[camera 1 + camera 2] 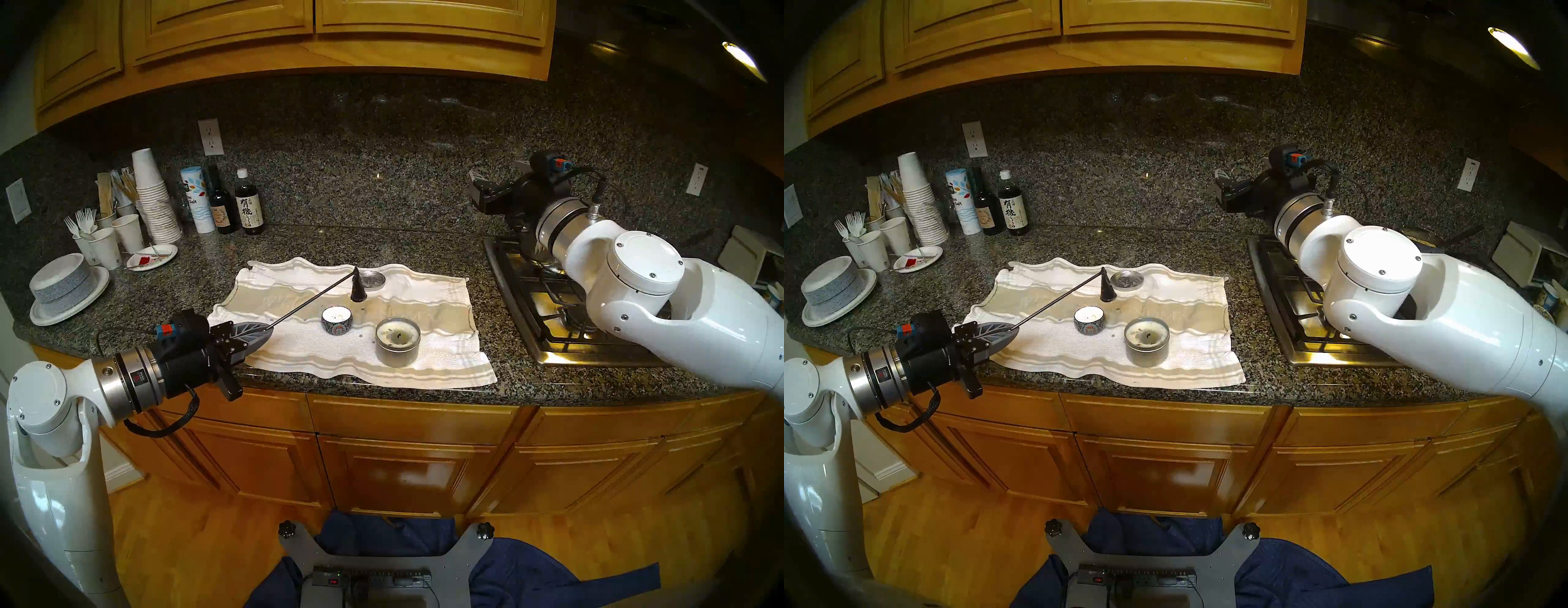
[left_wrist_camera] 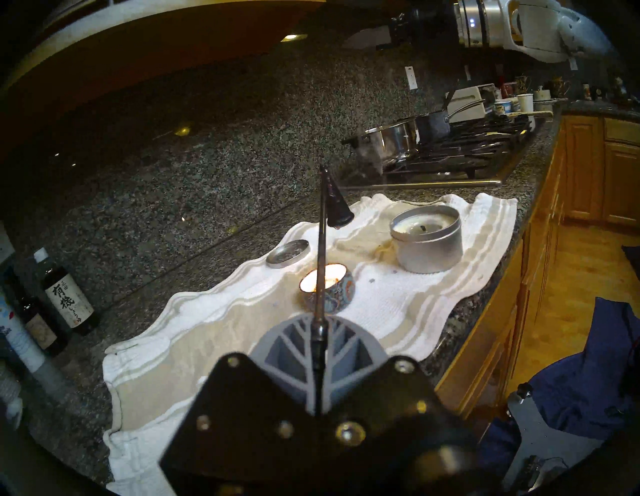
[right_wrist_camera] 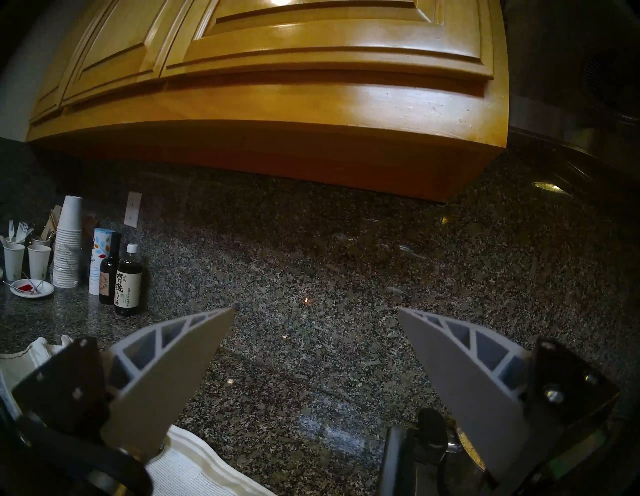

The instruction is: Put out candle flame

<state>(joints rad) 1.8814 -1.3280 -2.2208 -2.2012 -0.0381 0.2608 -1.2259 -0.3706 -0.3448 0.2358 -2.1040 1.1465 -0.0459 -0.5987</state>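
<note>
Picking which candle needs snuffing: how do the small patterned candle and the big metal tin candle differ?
The small patterned candle glows brightly inside, seemingly lit; the metal tin candle shows only a dark wick. The patterned one is a rounded, colourful bowl; the tin is plain grey, straight-walled, wider and taller. Both stand upright on the towel.

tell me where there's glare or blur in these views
Head views: glare off the cabinet door below the counter and off the stovetop. Left wrist view: the small candle glows overexposed, and the left claw up close is soft. Right wrist view: sheen on the upper cabinet.
</note>
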